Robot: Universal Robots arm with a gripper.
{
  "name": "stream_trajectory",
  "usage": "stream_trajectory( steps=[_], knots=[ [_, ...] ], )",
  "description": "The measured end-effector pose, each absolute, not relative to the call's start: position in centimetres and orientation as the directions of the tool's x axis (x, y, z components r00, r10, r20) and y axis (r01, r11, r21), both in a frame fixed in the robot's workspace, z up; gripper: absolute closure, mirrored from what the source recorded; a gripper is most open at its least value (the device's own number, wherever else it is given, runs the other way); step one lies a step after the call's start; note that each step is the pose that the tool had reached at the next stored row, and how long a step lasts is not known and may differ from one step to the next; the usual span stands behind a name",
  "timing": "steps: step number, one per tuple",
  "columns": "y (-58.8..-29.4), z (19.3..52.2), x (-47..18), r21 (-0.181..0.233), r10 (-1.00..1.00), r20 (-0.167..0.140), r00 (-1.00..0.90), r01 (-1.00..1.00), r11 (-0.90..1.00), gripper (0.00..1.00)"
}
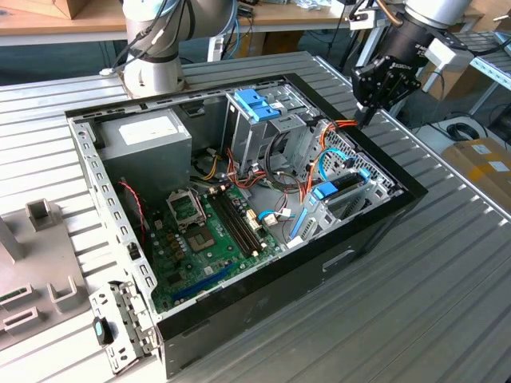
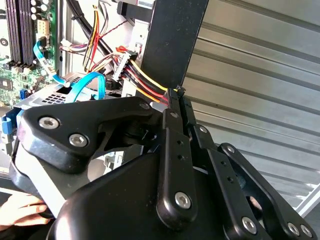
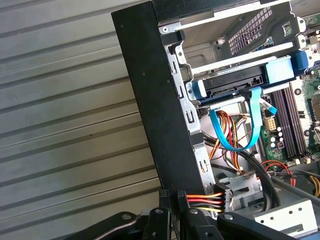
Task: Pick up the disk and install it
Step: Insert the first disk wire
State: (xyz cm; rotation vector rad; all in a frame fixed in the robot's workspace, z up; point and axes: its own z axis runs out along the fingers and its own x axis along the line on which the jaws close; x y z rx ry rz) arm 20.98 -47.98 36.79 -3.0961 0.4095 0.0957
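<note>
The flat grey metal disk w/ bright blue plastic carrier rail already sits in the bay of the open black PC case, so install looks abt done; black gripper w/ fingers pinched together, holding the orange-yellow power cable, hangs over case edge.

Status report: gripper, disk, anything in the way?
Gripper shut on the power cable, at the case's rim. Disk seated in its bay, blue cable attached. Cable bundle near fingertips.

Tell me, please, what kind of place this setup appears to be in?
Probably a robotics lab or workshop: an open computer case lies on a ribbed metal table, a robot arm's gripper hangs over the case's edge, and cardboard boxes and cables sit behind.
</note>
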Motion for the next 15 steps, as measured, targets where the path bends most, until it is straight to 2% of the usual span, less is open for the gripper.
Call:
stream_trajectory(
  steps=[10, 15],
  knots=[
    [-48.1, 37.2, 20.9, -0.01, -0.259, -0.063, 0.964, -0.26, -0.965, 0.84],
    [-49.0, 37.2, 20.3, -0.014, -0.259, -0.064, 0.964, -0.26, -0.965, 0.84]
  ],
)
